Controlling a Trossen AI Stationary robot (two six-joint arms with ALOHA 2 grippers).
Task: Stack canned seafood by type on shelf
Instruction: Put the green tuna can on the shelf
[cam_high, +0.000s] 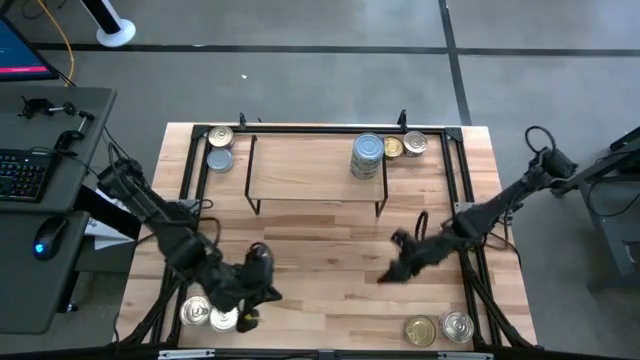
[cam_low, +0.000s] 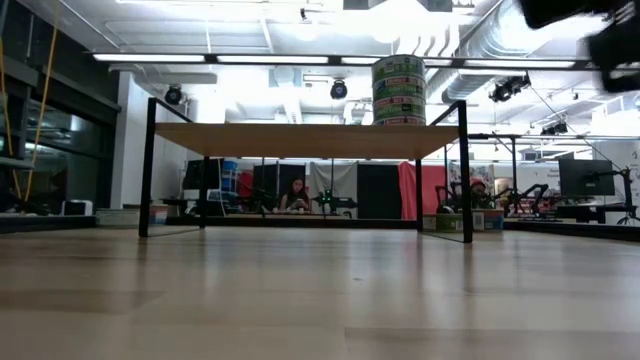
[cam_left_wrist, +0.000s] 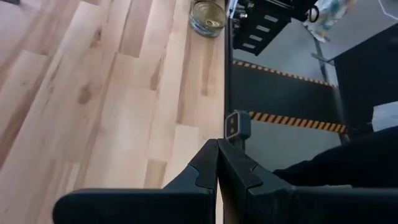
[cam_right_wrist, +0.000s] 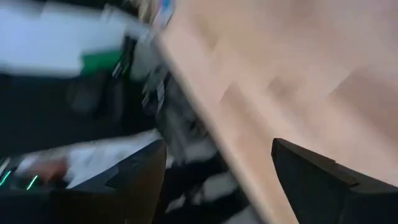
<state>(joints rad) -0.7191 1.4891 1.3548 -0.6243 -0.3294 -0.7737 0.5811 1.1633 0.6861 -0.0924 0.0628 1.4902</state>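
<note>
The shelf (cam_high: 315, 175), a light-wood board on black wire legs, stands at the table's far middle. On its right end is a stack of tins (cam_high: 368, 157), also seen in the low view as a stack (cam_low: 398, 92). Loose tins lie in pairs: far left (cam_high: 220, 148), far right (cam_high: 405, 146), near left (cam_high: 210, 316) and near right (cam_high: 438, 328). My left gripper (cam_left_wrist: 217, 168) is shut and empty, above the table just right of the near-left tins (cam_high: 262, 288). My right gripper (cam_right_wrist: 217, 168) is open and empty, over the table in front of the shelf's right end (cam_high: 392, 270).
A black metal frame (cam_high: 462, 190) runs along the table's far, left and right sides. Bare wood lies between the shelf and the near edge. A desk with a keyboard (cam_high: 22, 172) stands left of the table. One gold tin (cam_left_wrist: 208, 17) lies by the table's edge.
</note>
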